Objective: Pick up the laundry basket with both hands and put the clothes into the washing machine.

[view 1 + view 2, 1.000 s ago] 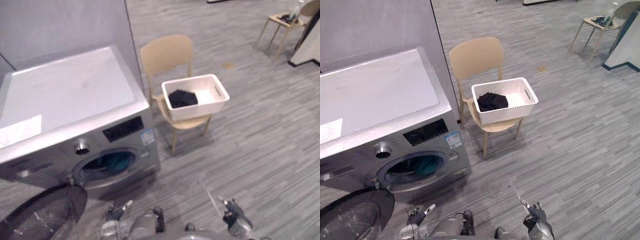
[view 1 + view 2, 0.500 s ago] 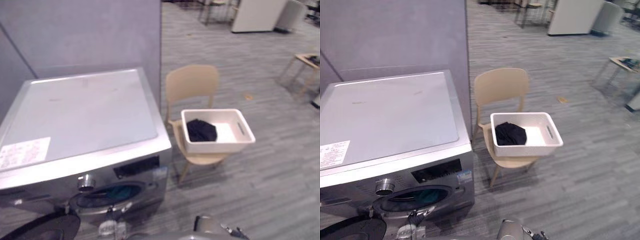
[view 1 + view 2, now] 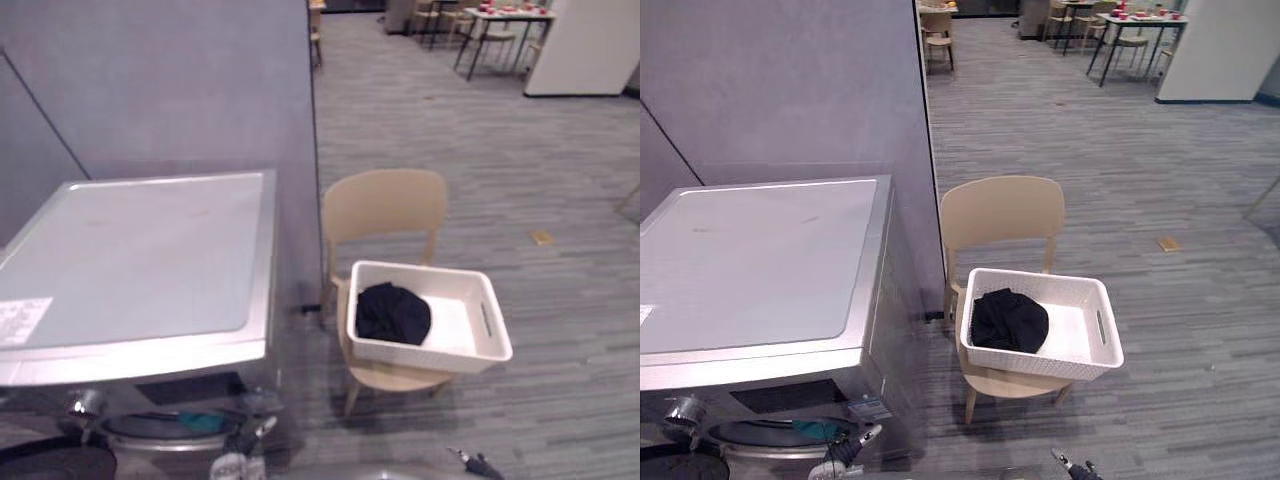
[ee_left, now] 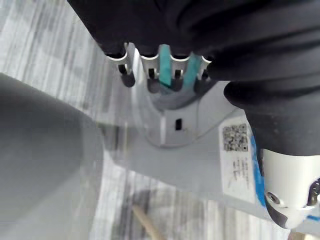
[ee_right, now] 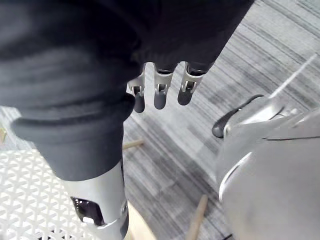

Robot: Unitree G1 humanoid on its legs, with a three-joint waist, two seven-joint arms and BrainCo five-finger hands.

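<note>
— Where's the basket (image 3: 418,356)?
— On the chair (image 3: 385,205) beside the washer (image 3: 140,260), dark clothes (image 3: 392,312) heaped at one end. I'm only approaching, I'd say.
— Left hand (image 4: 148,65)?
— Fingers loose, empty, at the washer's front.
— Right hand (image 5: 159,92)?
— Loose and empty too. Next, both must reach the basket's ends.

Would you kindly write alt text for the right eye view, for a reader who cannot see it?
A white laundry basket holding a heap of dark clothes sits on the seat of a beige chair. To the chair's left, a silver front-loading washing machine stands before a grey wall panel.
</note>
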